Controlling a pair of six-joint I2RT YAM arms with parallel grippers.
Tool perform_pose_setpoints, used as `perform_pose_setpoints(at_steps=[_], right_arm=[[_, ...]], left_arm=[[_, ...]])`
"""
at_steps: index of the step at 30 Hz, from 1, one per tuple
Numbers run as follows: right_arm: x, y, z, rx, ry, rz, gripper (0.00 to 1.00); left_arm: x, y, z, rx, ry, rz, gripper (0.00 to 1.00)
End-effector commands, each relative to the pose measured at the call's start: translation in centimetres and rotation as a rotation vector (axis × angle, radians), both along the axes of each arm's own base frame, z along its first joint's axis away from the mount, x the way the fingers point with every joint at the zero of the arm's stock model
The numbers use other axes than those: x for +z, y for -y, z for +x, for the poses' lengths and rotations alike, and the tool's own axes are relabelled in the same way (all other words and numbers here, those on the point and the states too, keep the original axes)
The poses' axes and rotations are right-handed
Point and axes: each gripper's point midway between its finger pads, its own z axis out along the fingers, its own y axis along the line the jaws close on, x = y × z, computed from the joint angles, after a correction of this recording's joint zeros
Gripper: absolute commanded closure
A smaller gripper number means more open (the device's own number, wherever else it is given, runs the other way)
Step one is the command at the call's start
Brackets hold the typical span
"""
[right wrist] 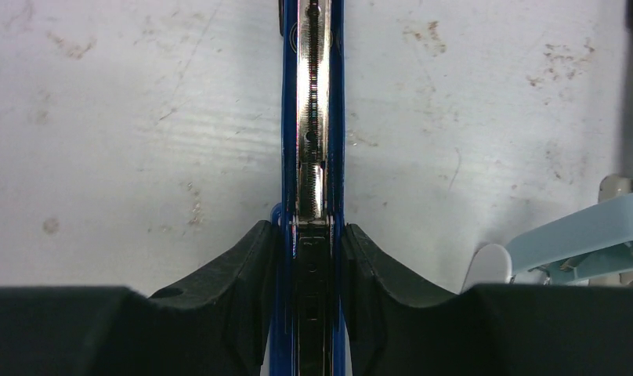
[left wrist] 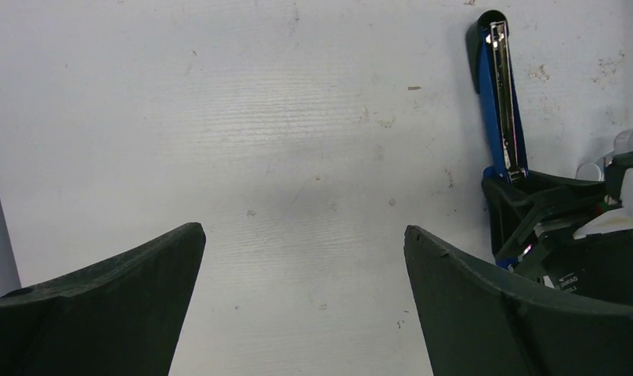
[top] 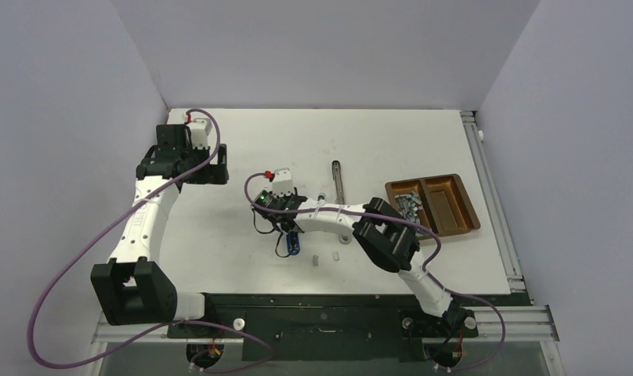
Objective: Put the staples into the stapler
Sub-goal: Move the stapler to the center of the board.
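Clamping blue stapler (right wrist: 312,117) in right gripper (right wrist: 312,235) mid-table, its magazine channel running straight ahead; holding left gripper (left wrist: 302,229) spread wide, empty; locating staples (top: 408,206) rightward in wooden tray (top: 448,204) by right edge, nearer right arm.

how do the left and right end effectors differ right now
The left end effector is open wide; the right end effector is shut on the blue stapler. The left holds nothing, with only bare table showing in its gap; the right clamps both sides of the stapler's opened channel. The left sits toward the table's far left; the right is near the middle. Both are dark and point down at the table.
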Motion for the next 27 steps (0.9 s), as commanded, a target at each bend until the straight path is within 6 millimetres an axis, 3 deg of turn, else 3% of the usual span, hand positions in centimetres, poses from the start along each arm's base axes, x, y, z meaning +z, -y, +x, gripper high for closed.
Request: perform_pose_setpoints(at_steps=[1, 10, 12, 14, 17, 23, 27], right_arm=[[1.5, 2.1, 1.6, -0.128, 0.061, 0.029, 0.84], [3.8, 2.0, 0.9, -0.09, 0.088, 0.064, 0.79], [4.1, 2.0, 0.5, -0.074, 0.086, 0.074, 0.73], [4.9, 1.8, 0.3, -0.054, 0.093, 0.099, 0.58], [7.4, 1.1, 0.3, -0.012, 0.121, 0.14, 0.48], [12.4, 0.0, 0.0, 0.03, 0.154, 0.212, 0.48], [15.0, 2.1, -1.4, 0.016, 0.155, 0.24, 0.49]], left_arm=[[1.6, 0.4, 0.2, -0.02, 0.041, -0.013, 0.02], [1.8, 0.5, -0.3, -0.028, 0.045, -0.017, 0.02], [1.8, 0.6, -0.4, -0.03, 0.047, -0.021, 0.02], [2.0, 0.7, -0.5, -0.033, 0.052, -0.024, 0.02], [2.4, 0.8, -0.3, -0.039, 0.068, -0.024, 0.03], [2.9, 0.8, 0.2, -0.036, 0.084, -0.03, 0.03], [2.7, 0.7, 0.6, -0.037, 0.085, -0.026, 0.03]])
